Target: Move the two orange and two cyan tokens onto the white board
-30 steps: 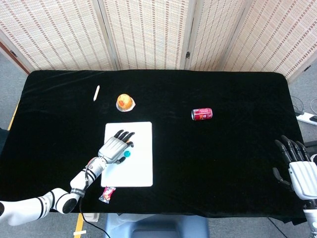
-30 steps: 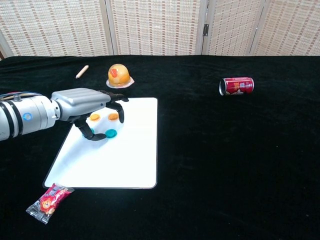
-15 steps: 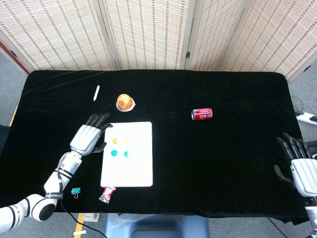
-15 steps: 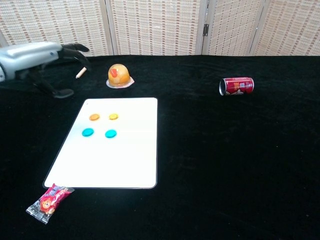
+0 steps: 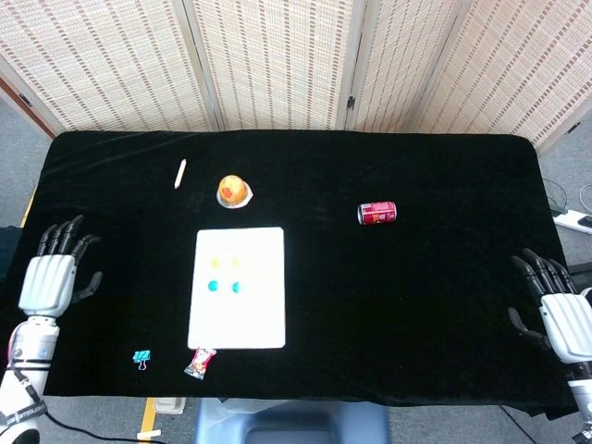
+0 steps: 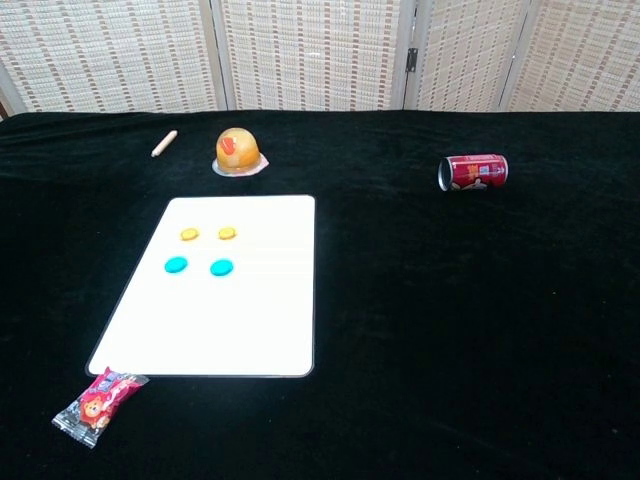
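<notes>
One black-covered table (image 5: 416, 305) is seen, and on it one white board (image 6: 240, 320), lying flat toward the robot's left of centre. Two hands are counted in the head view, neither appearing in the chest view. The left hand (image 5: 48, 277) is held at the far left edge of the table, palm down, its fingers (image 5: 63, 236) spread apart and nothing gripped. The right hand (image 5: 560, 314) is held at the far right edge, its fingers (image 5: 536, 270) likewise apart and nothing gripped.

One red can (image 6: 473, 172) is laid on its side, well apart from the board on the right. One jelly cup (image 6: 238, 151) with orange contents is stood just beyond the board's far edge, and one pale stick (image 6: 164, 143) is laid to its left. One snack packet (image 6: 98, 398) is seen touching the board's near left corner, and one small blue clip (image 5: 141, 357) is found near it in the head view.

Four tokens are counted on the board's far half: two orange tokens (image 6: 208, 234) side by side, and two cyan tokens (image 6: 198, 266) side by side just nearer.

Compared with half a second ago, the left hand has been drawn away from beside the board to the table's left edge; the tokens have not been shifted.
</notes>
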Robot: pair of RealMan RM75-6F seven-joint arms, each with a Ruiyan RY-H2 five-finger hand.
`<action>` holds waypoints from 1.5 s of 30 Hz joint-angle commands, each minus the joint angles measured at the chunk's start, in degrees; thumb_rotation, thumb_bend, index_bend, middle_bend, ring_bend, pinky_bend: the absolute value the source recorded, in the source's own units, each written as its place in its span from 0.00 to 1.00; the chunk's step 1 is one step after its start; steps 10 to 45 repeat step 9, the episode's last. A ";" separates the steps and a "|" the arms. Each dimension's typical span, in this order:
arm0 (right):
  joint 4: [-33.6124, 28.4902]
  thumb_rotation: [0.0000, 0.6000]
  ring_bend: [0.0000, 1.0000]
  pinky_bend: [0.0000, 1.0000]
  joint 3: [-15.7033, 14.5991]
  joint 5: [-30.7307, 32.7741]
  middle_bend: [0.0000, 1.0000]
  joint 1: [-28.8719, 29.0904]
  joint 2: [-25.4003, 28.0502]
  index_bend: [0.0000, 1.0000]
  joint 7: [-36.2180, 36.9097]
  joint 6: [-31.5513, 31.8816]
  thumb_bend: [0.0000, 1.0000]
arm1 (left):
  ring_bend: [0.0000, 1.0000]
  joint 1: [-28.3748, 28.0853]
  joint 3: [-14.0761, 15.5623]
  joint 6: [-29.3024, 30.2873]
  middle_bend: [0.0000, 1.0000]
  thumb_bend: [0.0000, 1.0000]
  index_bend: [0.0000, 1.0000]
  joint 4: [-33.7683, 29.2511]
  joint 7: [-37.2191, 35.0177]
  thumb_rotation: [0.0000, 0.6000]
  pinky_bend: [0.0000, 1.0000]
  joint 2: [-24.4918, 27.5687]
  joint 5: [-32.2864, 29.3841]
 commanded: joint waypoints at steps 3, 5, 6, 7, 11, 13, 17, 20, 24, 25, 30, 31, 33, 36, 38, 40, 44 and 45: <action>-0.42 1.00 0.00 0.00 -0.45 -0.81 0.00 -0.58 -0.08 0.00 0.31 1.06 0.46 | 0.00 5.70 2.70 6.35 0.06 0.41 0.27 -1.42 -1.11 1.00 0.00 1.03 3.03; -0.98 1.00 0.00 0.00 -0.81 -0.92 0.00 -0.96 0.03 0.00 0.60 1.31 0.46 | 0.00 7.46 3.40 8.44 0.05 0.41 0.27 -1.55 -1.10 1.00 0.00 0.68 4.15; -1.14 1.00 0.00 0.00 -0.90 -1.03 0.00 -1.12 0.00 0.00 0.69 1.55 0.46 | 0.00 8.11 3.70 9.10 0.06 0.41 0.27 -1.61 -1.07 1.00 0.00 0.51 4.56; -1.16 1.00 0.00 0.00 -0.98 -1.18 0.00 -1.27 -0.09 0.00 0.54 1.82 0.46 | 0.00 8.73 3.99 9.62 0.06 0.41 0.27 -1.69 -0.94 1.00 0.00 0.33 4.85; -1.03 1.00 0.00 0.00 -1.10 -1.50 0.00 -1.63 -0.50 0.00 -0.66 2.57 0.46 | 0.00 9.93 4.72 10.22 0.06 0.41 0.27 -2.01 -0.24 1.00 0.00 0.10 5.29; -1.03 1.00 0.00 0.00 -1.10 -1.50 0.00 -1.63 -0.50 0.00 -0.66 2.57 0.46 | 0.00 9.93 4.72 10.22 0.06 0.41 0.27 -2.01 -0.24 1.00 0.00 0.10 5.29; -1.03 1.00 0.00 0.00 -1.10 -1.50 0.00 -1.63 -0.50 0.00 -0.66 2.57 0.46 | 0.00 9.93 4.72 10.22 0.06 0.41 0.27 -2.01 -0.24 1.00 0.00 0.10 5.29; -1.03 1.00 0.00 0.00 -1.10 -1.50 0.00 -1.63 -0.50 0.00 -0.66 2.57 0.46 | 0.00 9.93 4.72 10.22 0.06 0.41 0.27 -2.01 -0.24 1.00 0.00 0.10 5.29; -1.03 1.00 0.00 0.00 -1.10 -1.50 0.00 -1.63 -0.50 0.00 -0.66 2.57 0.46 | 0.00 9.93 4.72 10.22 0.06 0.41 0.27 -2.01 -0.24 1.00 0.00 0.10 5.29; -1.03 1.00 0.00 0.00 -1.10 -1.50 0.00 -1.63 -0.50 0.00 -0.66 2.57 0.46 | 0.00 9.93 4.72 10.22 0.06 0.41 0.27 -2.01 -0.24 1.00 0.00 0.10 5.29; -1.03 1.00 0.00 0.00 -1.10 -1.50 0.00 -1.63 -0.50 0.00 -0.66 2.57 0.46 | 0.00 9.93 4.72 10.22 0.06 0.41 0.27 -2.01 -0.24 1.00 0.00 0.10 5.29; -1.03 1.00 0.00 0.00 -1.10 -1.50 0.00 -1.63 -0.50 0.00 -0.66 2.57 0.46 | 0.00 9.93 4.72 10.22 0.06 0.41 0.27 -2.01 -0.24 1.00 0.00 0.10 5.29; -1.03 1.00 0.00 0.00 -1.10 -1.50 0.00 -1.63 -0.50 0.00 -0.66 2.57 0.46 | 0.00 9.93 4.72 10.22 0.06 0.41 0.27 -2.01 -0.24 1.00 0.00 0.10 5.29; -1.03 1.00 0.00 0.00 -1.10 -1.50 0.00 -1.63 -0.50 0.00 -0.66 2.57 0.46 | 0.00 9.93 4.72 10.22 0.06 0.41 0.27 -2.01 -0.24 1.00 0.00 0.10 5.29; -1.03 1.00 0.00 0.00 -1.10 -1.50 0.00 -1.63 -0.50 0.00 -0.66 2.57 0.46 | 0.00 9.93 4.72 10.22 0.06 0.41 0.27 -2.01 -0.24 1.00 0.00 0.10 5.29; -1.03 1.00 0.00 0.00 -1.10 -1.50 0.00 -1.63 -0.50 0.00 -0.66 2.57 0.46 | 0.00 9.93 4.72 10.22 0.06 0.41 0.27 -2.01 -0.24 1.00 0.00 0.10 5.29; -1.03 1.00 0.00 0.00 -1.10 -1.50 0.00 -1.63 -0.50 0.00 -0.66 2.57 0.46 | 0.00 9.93 4.72 10.22 0.06 0.41 0.27 -2.01 -0.24 1.00 0.00 0.10 5.29; -1.03 1.00 0.00 0.00 -1.10 -1.50 0.00 -1.63 -0.50 0.00 -0.66 2.57 0.46 | 0.00 9.93 4.72 10.22 0.06 0.41 0.27 -2.01 -0.24 1.00 0.00 0.10 5.29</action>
